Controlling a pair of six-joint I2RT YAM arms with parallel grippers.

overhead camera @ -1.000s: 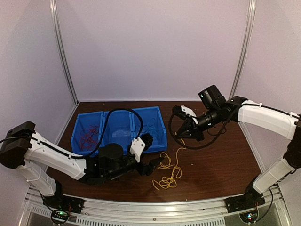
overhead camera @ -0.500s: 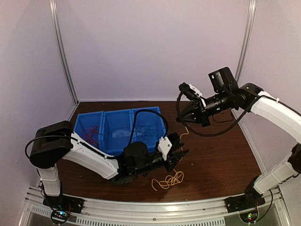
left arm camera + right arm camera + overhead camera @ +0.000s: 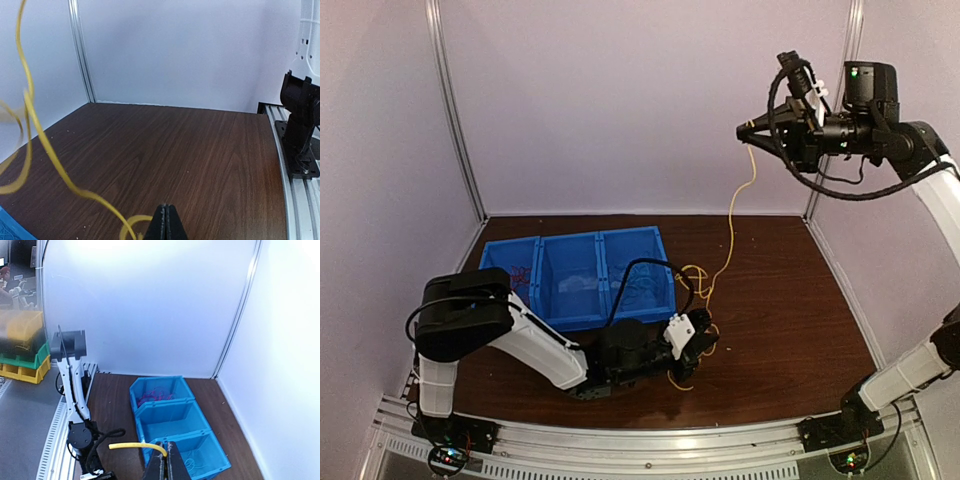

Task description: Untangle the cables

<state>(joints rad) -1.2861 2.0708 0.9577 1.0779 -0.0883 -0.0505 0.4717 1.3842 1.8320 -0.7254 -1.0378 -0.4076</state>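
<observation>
Clamping the left gripper (image 3: 708, 338) fully shut, apparently on the low coil of the yellow cable (image 3: 730, 225) just right of the bin (image 3: 565, 322), after standing wide a moment ago. Hauling the right gripper (image 3: 748, 128), pinched tight on the other end, from beside the bin to high above the table, drawing the strand into one long line. Looks nearly sorted: red cables (image 3: 517, 280) and blue cables (image 3: 640, 290) already in the bin.

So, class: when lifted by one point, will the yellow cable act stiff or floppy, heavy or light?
Probably floppy: the yellow cable hangs in a wavy line from the right gripper down to the table. Likely light: a pinch at one spot carries it. It may curl back, since its lower part lies in loops.
</observation>
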